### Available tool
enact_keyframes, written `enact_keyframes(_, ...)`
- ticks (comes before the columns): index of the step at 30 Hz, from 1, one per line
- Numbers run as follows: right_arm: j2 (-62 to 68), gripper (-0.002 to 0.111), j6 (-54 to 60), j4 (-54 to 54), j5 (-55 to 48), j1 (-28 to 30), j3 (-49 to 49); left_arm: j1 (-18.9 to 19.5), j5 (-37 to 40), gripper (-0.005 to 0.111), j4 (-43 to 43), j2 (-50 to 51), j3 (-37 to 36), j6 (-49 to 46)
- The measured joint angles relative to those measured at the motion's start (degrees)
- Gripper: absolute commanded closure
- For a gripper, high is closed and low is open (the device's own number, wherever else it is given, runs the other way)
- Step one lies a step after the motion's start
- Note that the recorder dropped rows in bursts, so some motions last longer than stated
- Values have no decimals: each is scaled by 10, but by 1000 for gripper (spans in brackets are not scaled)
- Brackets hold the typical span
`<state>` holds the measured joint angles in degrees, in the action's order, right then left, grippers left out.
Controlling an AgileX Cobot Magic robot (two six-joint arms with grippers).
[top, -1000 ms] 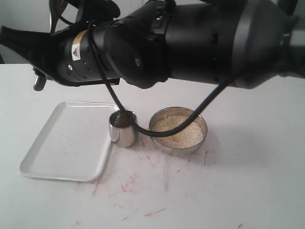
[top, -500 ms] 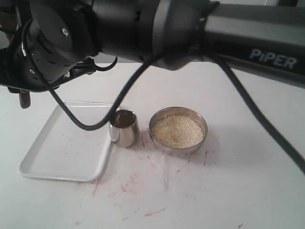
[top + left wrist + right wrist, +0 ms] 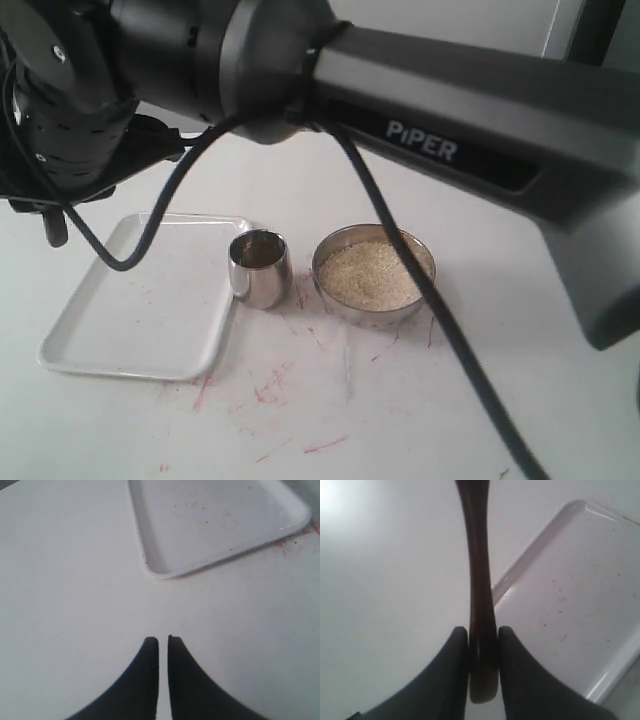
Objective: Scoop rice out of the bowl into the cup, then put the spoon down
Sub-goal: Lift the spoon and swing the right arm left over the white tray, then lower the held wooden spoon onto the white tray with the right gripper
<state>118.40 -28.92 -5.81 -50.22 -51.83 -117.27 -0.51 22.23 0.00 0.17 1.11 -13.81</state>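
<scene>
Right pincer [image 3: 483,630] is clenched on the spoon [image 3: 479,575], close to the handle's butt end. Left pincer [image 3: 163,639] is closed on nothing, over bare surface [image 3: 75,580]. The spoon is dark reddish-brown wood with a slim, smooth handle; its scoop lies out of frame. It is held aloft toward the surface's left edge, beside a corner of the white tray [image 3: 70,345]. Assessment: light and stiff, but a handle this narrow may pivot between the pads, so a hold nearer mid-handle would be steadier. The cup [image 3: 260,270] and the bowl [image 3: 425,290] of rice [image 3: 372,272] stand side by side mid-surface, right of the tray.
</scene>
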Motion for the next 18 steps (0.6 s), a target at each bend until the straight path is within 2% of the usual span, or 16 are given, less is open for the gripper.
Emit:
enact_keyframes(8,46,108,0,-36,-65,0,-15,0,0,92,0,0,0,0)
enact_keyframes(18,92,108,-16,-43,-75,0,-16,0,0,92,0,0,0,0)
